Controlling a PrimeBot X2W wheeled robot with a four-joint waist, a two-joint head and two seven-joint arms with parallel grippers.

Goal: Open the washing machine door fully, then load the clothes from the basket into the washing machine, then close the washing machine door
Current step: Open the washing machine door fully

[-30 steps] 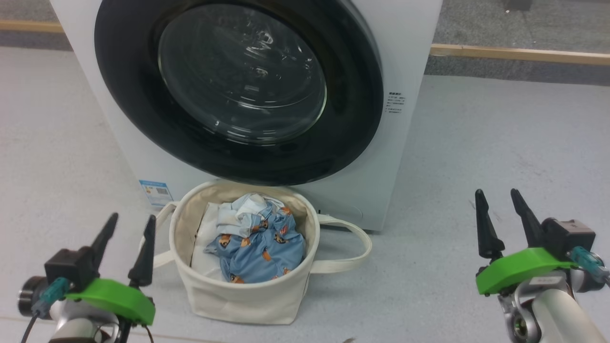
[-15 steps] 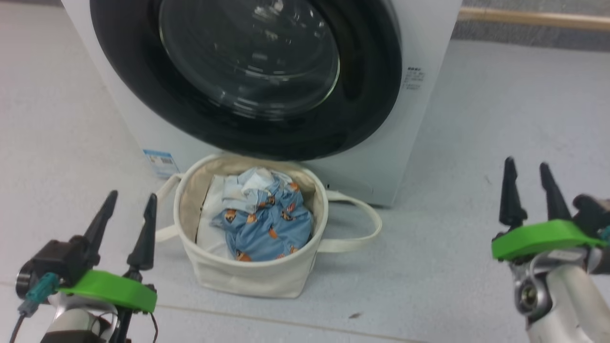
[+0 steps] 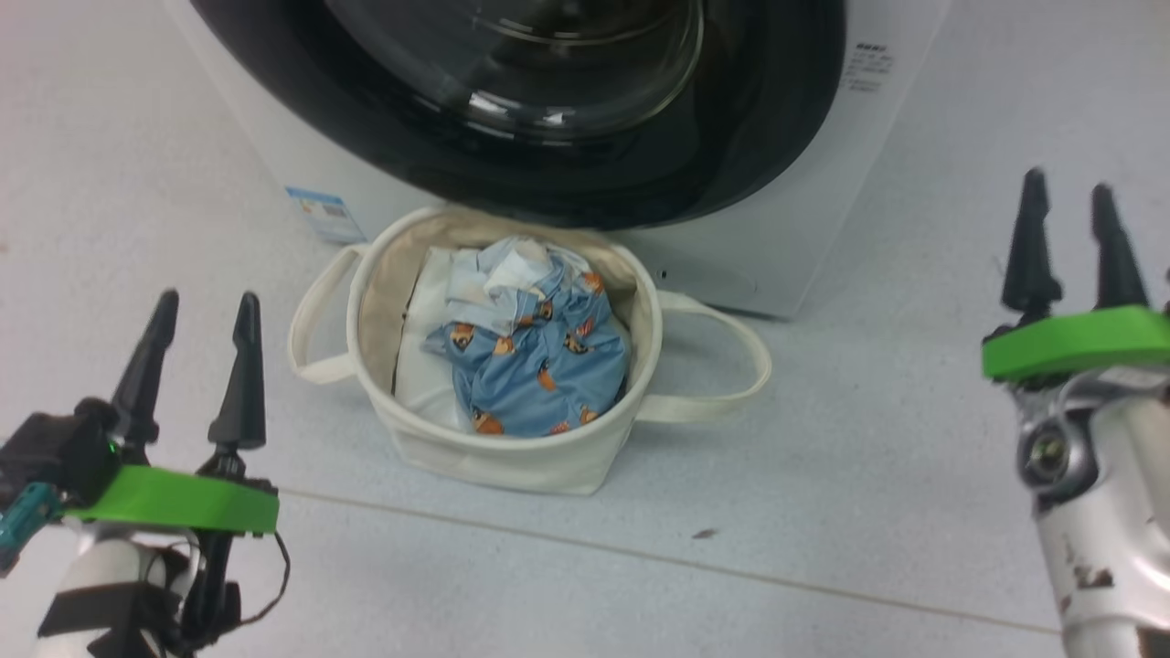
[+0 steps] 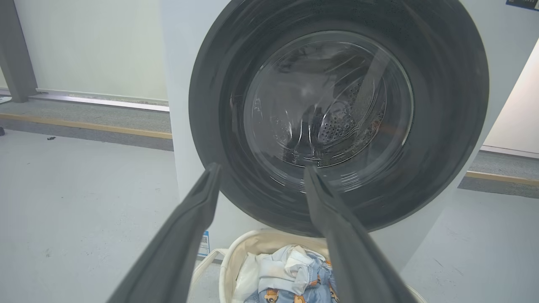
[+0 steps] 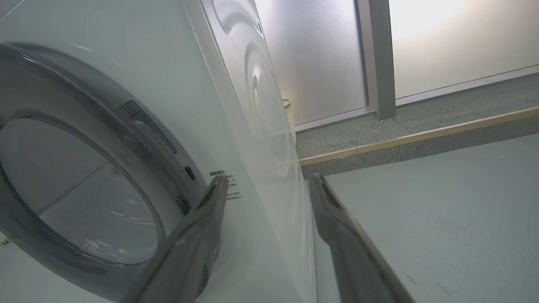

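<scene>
Since a second earlier the whole head view had shifted (the camera dipped, the things did not travel): the machine had slid toward the top edge and the basket had climbed to mid-frame. The right gripper had risen further up the frame than its surroundings.

At lower left the left gripper (image 3: 207, 302) hovered over bare floor, jaws spread wide and holding nothing. Right of it, the basket (image 3: 494, 461) stood just before the washing machine (image 3: 804, 247), with the bear-printed clothes (image 3: 539, 366) heaped inside. Above, across the top centre, the washing machine door (image 3: 768, 137) sat shut, its black rim overhanging the basket's far edge. At the right edge the right gripper (image 3: 1069, 183) was equally wide open and empty, its wrist view looking along the machine's right front corner.

The likely risk was the door pull. Fingers coming in at that slant could skate off the glossy rim or scrape the white panel. The loop handle trailing at centre right might also snag a low arm.
</scene>
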